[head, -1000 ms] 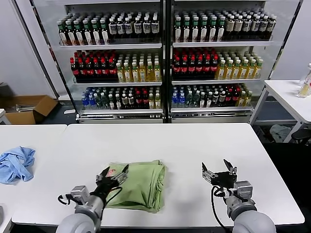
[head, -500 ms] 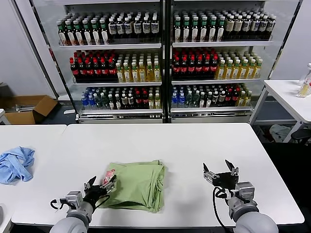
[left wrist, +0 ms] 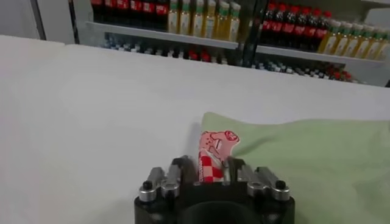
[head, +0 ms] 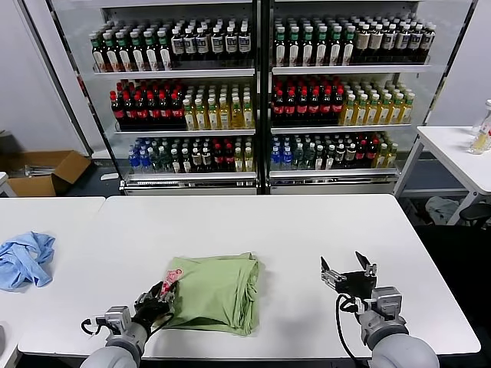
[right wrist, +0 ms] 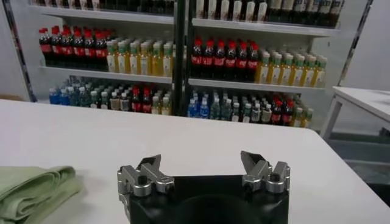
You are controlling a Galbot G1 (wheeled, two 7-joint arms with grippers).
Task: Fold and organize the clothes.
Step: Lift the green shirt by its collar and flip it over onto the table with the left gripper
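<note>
The light green shirt (head: 219,291) lies folded on the white table (head: 307,230), near its front edge. A corner with the red-and-white print (head: 172,277) sticks out at its left. My left gripper (head: 157,300) is low at that corner and closing on it. In the left wrist view the fingers (left wrist: 183,169) are closing around the printed flap (left wrist: 214,146), with the green shirt (left wrist: 304,158) beyond. My right gripper (head: 347,274) is open and empty over bare table to the right of the shirt. It is also open in the right wrist view (right wrist: 204,167), with the shirt's edge (right wrist: 30,189) off to one side.
A crumpled sky-blue cloth (head: 25,259) lies on the neighbouring table at the far left. Drink coolers full of bottles (head: 261,92) stand behind the table. A second white table (head: 460,153) is at the far right and a cardboard box (head: 42,170) is on the floor.
My left gripper has drawn back toward the table's front edge and is closing on the shirt's printed corner. The right gripper has stayed almost still.
</note>
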